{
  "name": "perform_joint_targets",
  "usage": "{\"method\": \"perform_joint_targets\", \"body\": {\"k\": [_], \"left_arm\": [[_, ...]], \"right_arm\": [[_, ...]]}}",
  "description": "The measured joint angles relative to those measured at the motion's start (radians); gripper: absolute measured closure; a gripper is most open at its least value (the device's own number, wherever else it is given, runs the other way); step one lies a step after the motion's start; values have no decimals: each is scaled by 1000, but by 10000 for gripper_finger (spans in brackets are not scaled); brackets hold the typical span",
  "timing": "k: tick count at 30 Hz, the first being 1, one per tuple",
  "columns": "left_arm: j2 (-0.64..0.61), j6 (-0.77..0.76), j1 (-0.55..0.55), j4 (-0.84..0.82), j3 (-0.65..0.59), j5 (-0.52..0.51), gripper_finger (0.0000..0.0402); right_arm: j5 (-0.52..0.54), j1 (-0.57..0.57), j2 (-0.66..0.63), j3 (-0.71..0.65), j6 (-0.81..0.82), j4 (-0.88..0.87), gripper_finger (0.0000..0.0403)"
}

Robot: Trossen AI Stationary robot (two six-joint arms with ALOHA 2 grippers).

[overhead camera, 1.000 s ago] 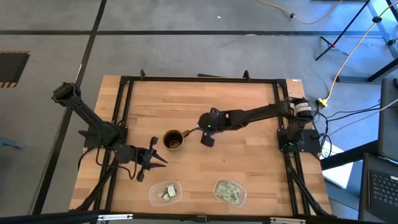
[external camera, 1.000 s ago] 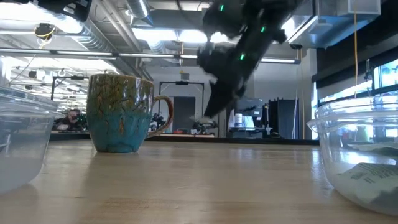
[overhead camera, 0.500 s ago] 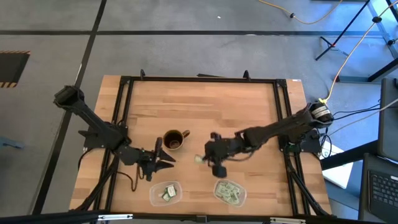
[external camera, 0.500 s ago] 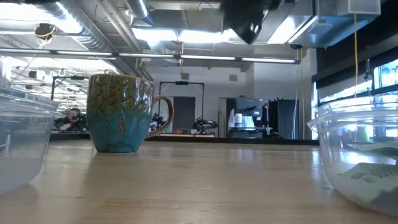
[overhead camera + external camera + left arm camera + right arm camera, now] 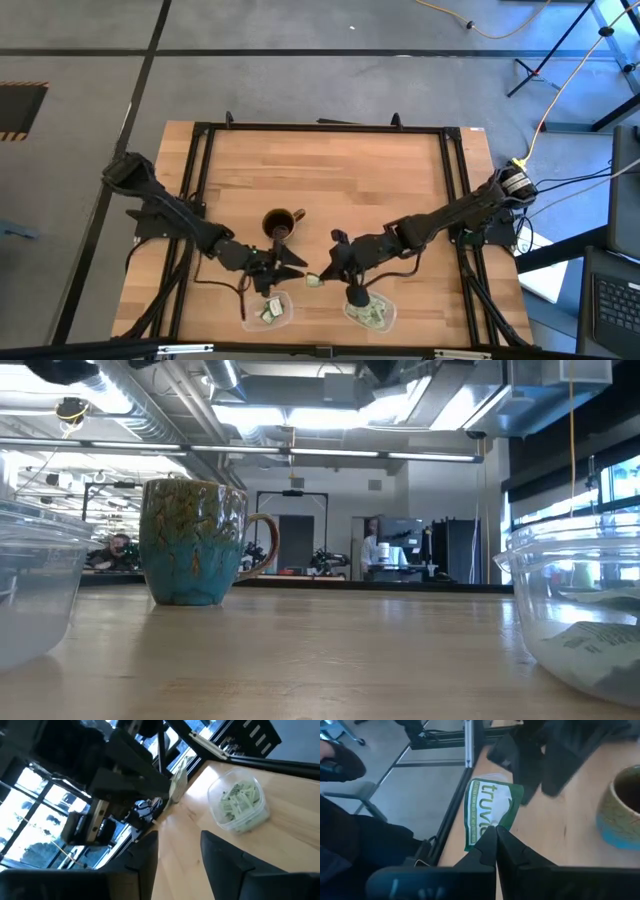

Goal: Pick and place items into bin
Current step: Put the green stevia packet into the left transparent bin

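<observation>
A green-and-white packet [image 5: 486,810] hangs in the air between the two bins, with my right gripper [image 5: 495,834] [image 5: 325,273] shut on it. My left gripper [image 5: 296,265] [image 5: 180,851] is open just to the packet's left, pointing at it. In the left wrist view the packet [image 5: 178,782] is ahead of the open fingers, apart from them. The brown-and-blue mug [image 5: 280,223] [image 5: 195,540] stands behind both grippers. The left bin [image 5: 266,310] holds a few packets and the right bin [image 5: 367,311] [image 5: 237,802] holds several. My right gripper pinches the packet by one edge [image 5: 492,824] between its two fingertips. The fingers come from the table's right, slanting slightly down. The packet juts out past the fingertips toward my left gripper, clear of the table.
Both clear plastic bins sit near the table's front edge, and their walls [image 5: 30,580] [image 5: 575,605] fill the sides of the low view. A black frame rail [image 5: 320,128] runs round the table. Bare wood lies behind the mug.
My right gripper has come from beside the mug toward the table's near edge, carrying the packet, and has swung round to point left. My left gripper has moved right toward the packet and has rolled about its own axis.
</observation>
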Motion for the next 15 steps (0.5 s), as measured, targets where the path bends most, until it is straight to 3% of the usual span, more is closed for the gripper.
{"method": "perform_joint_targets", "body": {"k": [6,12,15], "left_arm": [[85,24,10,0,82,-15,262],[93,23,10,0,116,-31,263],[93,23,7,1,123,9,263]], "right_arm": [[-8,2,0,0,12,7,403],[-10,7,0,0,28,5,403],[-11,7,0,0,29,2,403]]}}
